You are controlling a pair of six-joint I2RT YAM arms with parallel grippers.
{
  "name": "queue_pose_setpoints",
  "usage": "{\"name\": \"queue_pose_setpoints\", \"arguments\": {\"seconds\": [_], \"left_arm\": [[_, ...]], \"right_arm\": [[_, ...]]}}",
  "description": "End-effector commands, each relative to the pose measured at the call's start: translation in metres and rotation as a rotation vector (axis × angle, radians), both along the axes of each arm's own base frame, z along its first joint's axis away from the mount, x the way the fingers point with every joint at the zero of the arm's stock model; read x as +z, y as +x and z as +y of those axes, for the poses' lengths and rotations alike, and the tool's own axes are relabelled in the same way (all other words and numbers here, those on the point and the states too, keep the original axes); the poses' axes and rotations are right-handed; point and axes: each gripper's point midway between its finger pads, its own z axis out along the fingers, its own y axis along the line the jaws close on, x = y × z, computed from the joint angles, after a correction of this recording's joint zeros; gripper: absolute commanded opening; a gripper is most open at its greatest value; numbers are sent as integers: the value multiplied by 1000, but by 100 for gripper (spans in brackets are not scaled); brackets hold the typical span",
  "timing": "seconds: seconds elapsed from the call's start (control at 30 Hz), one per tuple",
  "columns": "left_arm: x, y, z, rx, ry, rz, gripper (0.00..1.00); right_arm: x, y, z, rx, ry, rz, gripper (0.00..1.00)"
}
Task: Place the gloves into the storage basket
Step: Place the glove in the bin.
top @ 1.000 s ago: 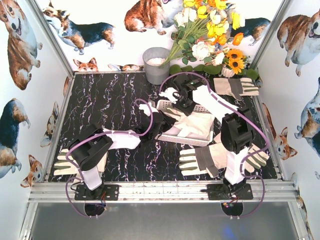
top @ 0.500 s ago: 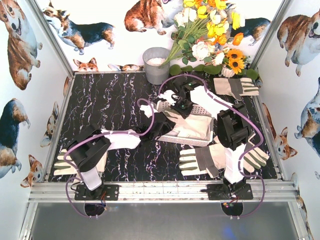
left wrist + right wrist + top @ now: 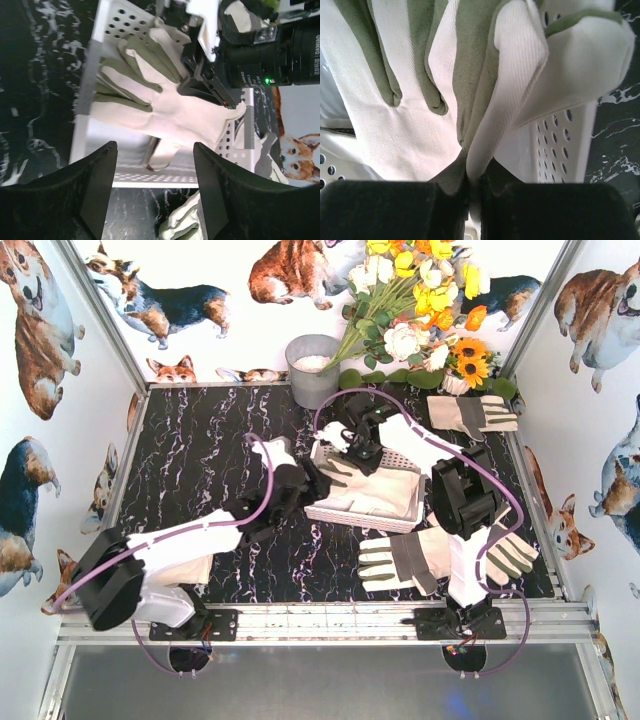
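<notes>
Top view: the glove (image 3: 378,492) lies in the storage basket (image 3: 350,517) at mid-frame, long axis left-right, with the right tool (image 3: 347,443) at its upper-left end. Left wrist: the left tool (image 3: 152,150) is spread wide and empty, the glove up-frame. Right wrist: jaws pinched tight on its fold.

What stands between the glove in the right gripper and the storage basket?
Nothing visible. The right gripper pinches the glove, which already lies inside the storage basket, its fingertips reaching one wall. The left gripper hangs open nearby.
</notes>
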Motion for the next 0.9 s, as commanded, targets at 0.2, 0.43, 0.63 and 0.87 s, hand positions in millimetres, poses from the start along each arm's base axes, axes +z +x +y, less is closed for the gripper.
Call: {"name": "queue_pose_setpoints", "arguments": {"seconds": [0.2, 0.43, 0.63, 0.87], "left_arm": [[-37, -13, 70, 78, 111, 86, 61], [-54, -22, 66, 11, 109, 139, 63], [-68, -25, 61, -13, 90, 180, 60], [-84, -23, 59, -16, 91, 196, 54]], "right_arm": [[-5, -9, 13, 105, -18, -49, 0], [-12, -9, 22, 156, -73, -67, 0], [-8, -7, 31, 162, -61, -92, 0], [19, 0, 44, 57, 33, -133, 28]]}}
